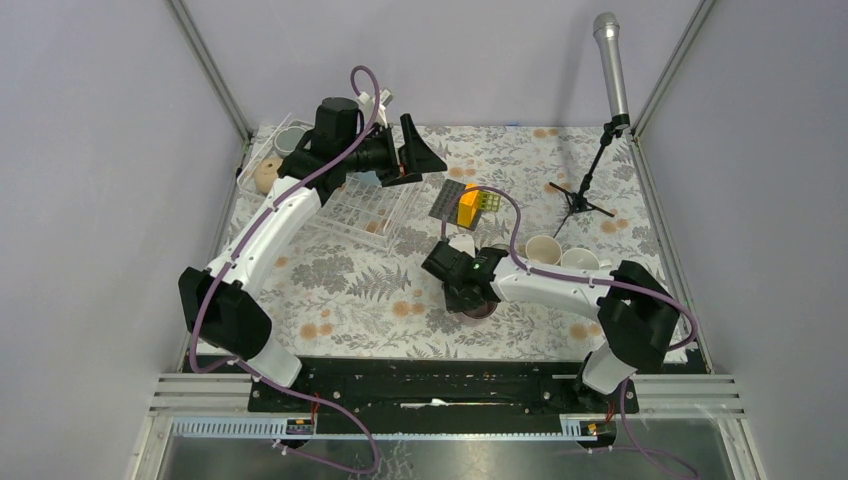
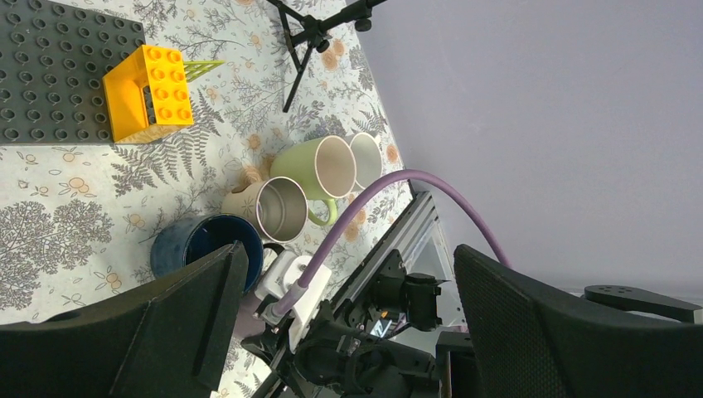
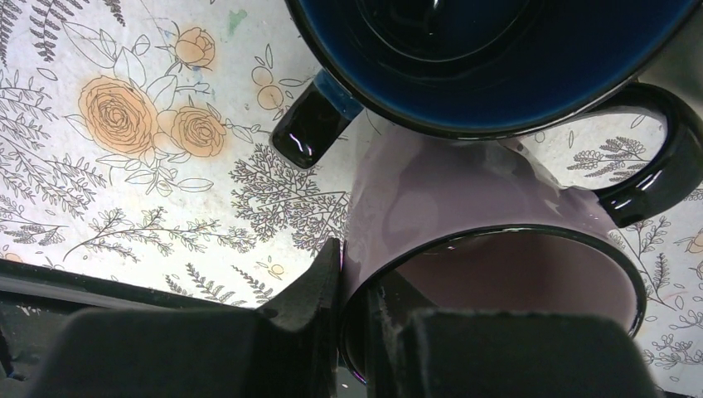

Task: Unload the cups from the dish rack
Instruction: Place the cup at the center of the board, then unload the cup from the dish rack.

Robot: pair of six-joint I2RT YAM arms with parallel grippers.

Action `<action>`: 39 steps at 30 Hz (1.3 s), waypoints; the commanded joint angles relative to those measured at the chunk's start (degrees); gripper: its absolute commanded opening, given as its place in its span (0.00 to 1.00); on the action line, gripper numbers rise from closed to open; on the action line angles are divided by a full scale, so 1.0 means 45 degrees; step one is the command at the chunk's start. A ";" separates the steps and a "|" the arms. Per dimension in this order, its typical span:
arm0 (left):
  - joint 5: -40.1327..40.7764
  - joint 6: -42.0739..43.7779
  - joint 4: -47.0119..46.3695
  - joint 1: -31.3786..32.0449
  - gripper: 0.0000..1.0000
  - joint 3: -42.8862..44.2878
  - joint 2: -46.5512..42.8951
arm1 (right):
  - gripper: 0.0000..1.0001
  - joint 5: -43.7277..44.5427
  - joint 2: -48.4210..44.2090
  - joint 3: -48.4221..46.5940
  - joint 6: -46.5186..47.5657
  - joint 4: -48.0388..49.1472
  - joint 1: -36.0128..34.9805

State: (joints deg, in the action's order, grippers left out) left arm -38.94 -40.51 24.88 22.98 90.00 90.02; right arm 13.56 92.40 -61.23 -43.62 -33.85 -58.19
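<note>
On the flowered table (image 1: 330, 290), far left corner, we list the dish rack (image 1: 350, 205), a shallow frame of clear bars. A grey mug (image 1: 291, 141) and a tan mug (image 1: 266, 177) sit at its left end; whatever lies under the left wrist we cannot make out. The left gripper (image 2: 350, 253) is raised at the rack's right end, its jaws spread wide with nothing between them. Right of centre, the right gripper (image 3: 361, 286) is pinched narrow on the black rim of the mauve mug (image 3: 464, 191), one finger (image 3: 307, 290) outside the wall and the other inside the mouth. We cannot tell whether this mug rests on the cloth. Just beyond it, close enough to overlap in the right wrist view, is the navy mug (image 3: 497, 66), out of the rack, its handle pointing left in that view. The left wrist view shows, in a row past the navy mug: a steel mug (image 2: 278, 207), a pale green mug (image 2: 319, 170) and a white mug (image 2: 365, 157), all standing mouth up, well apart from the rack. Other items: a dark studded plate (image 2: 50, 75) with a yellow block (image 2: 149, 91) at its edge, and a microphone stand (image 1: 580, 195) at the far right.
</note>
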 commanded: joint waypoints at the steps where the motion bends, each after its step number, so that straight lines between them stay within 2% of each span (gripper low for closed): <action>1: 0.0137 0.0272 -0.0163 0.0029 0.99 0.0429 -0.0455 | 0.08 0.0055 0.0216 -0.0642 0.0262 -0.0074 -0.0153; 11: 0.0420 0.0481 -0.0042 0.0010 0.99 0.0287 -0.0511 | 0.38 0.0200 0.0071 -0.1022 0.0498 -0.0377 -0.0144; 20: 0.1045 0.0659 0.0270 -0.0259 0.99 0.0287 -0.0667 | 0.49 0.0425 -0.1047 -0.1357 0.0591 -0.0793 -0.0137; 27: 0.2283 0.1112 0.1017 -0.0498 0.99 0.0722 -0.0727 | 0.82 0.1070 -0.2760 -0.1111 0.0911 -0.0789 -0.0127; 29: 0.2646 0.1205 0.1076 -0.0538 0.99 0.0761 -0.0727 | 0.97 0.1317 -0.3147 -0.1208 0.1103 -0.0603 -0.0124; 33: 0.4463 0.1564 0.1731 -0.0609 0.99 0.1061 -0.0495 | 1.00 0.1522 -0.3931 -0.1332 0.1303 0.0249 0.0121; 39: 0.8405 0.2277 0.3467 -0.0596 0.99 0.2502 0.0557 | 1.00 0.0254 -0.4598 -0.1377 0.1701 0.1742 0.1409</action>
State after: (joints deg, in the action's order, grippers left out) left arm -15.66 -33.65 36.40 20.60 95.29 90.00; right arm 16.51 74.08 -65.23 -37.93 -31.68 -55.37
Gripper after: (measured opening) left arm 0.988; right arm 0.994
